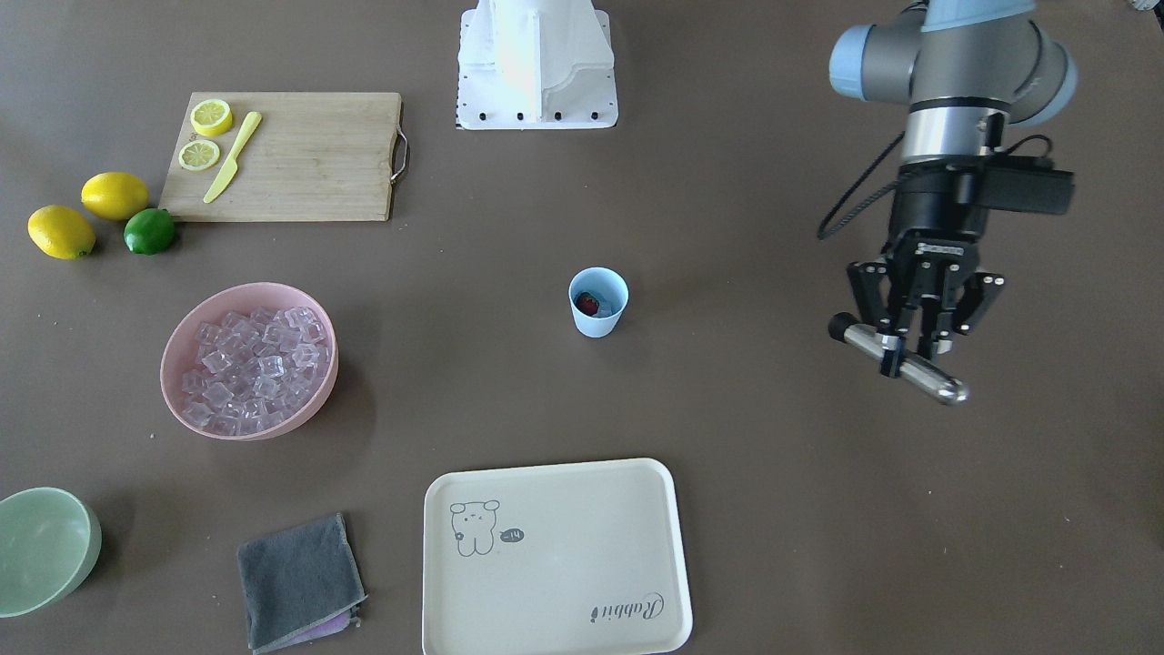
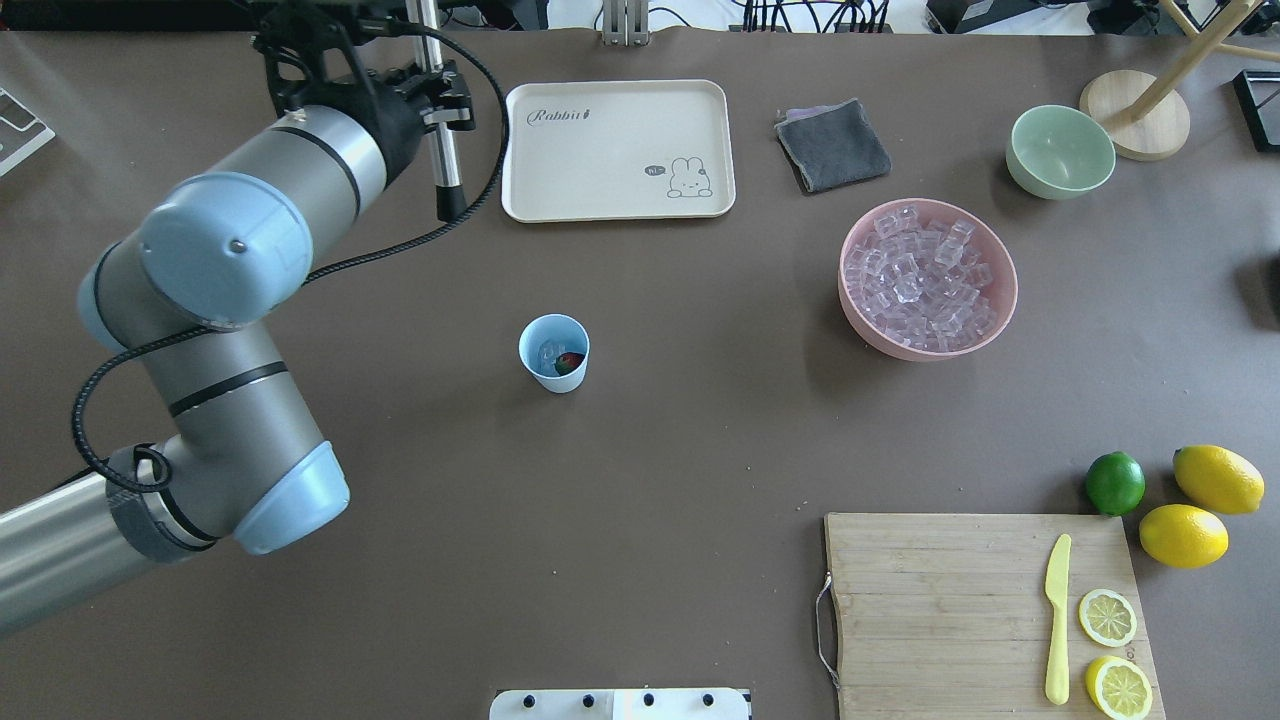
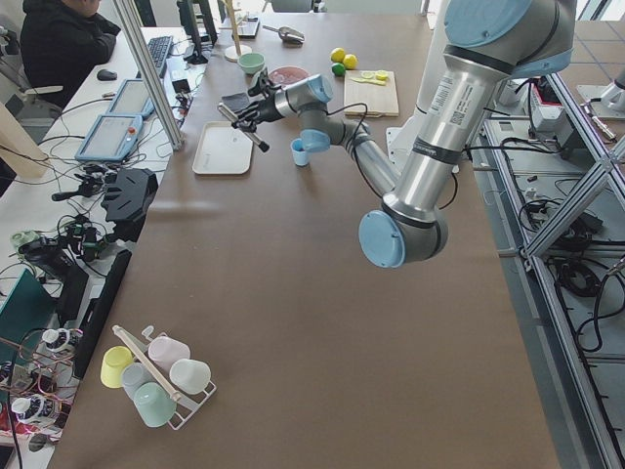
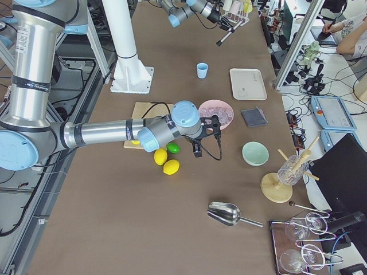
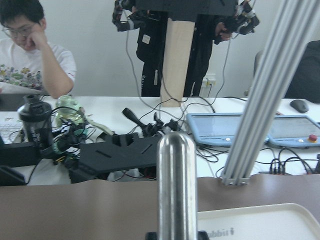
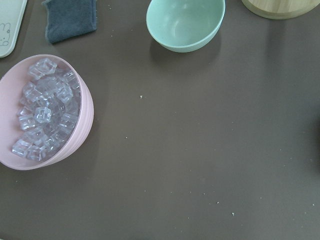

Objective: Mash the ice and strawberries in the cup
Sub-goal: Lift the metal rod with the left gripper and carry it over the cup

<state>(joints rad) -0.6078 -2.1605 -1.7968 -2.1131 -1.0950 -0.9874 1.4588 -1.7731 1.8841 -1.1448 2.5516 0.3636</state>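
The light blue cup (image 2: 554,352) stands upright mid-table, seen also from the front (image 1: 598,302). Inside it lie a red strawberry (image 2: 569,363) and a piece of clear ice (image 2: 549,351). More ice (image 2: 925,275) is heaped in the pink bowl (image 2: 856,310). My left gripper (image 1: 914,353) is shut on a silver metal muddler (image 1: 928,375), held in the air well to the side of the cup, near the tray. The muddler's rounded end stands in the lower middle of the left wrist view (image 5: 176,185). My right gripper (image 4: 198,148) hovers beside the pink bowl; it is open.
A cream tray (image 2: 618,150), grey cloth (image 2: 833,145) and pale green bowl (image 2: 1060,152) line the far side. A wooden cutting board (image 2: 940,600) carries a yellow knife and lemon slices, with a lime (image 2: 1115,482) and two lemons beside it. A person (image 5: 30,55) sits beyond the table.
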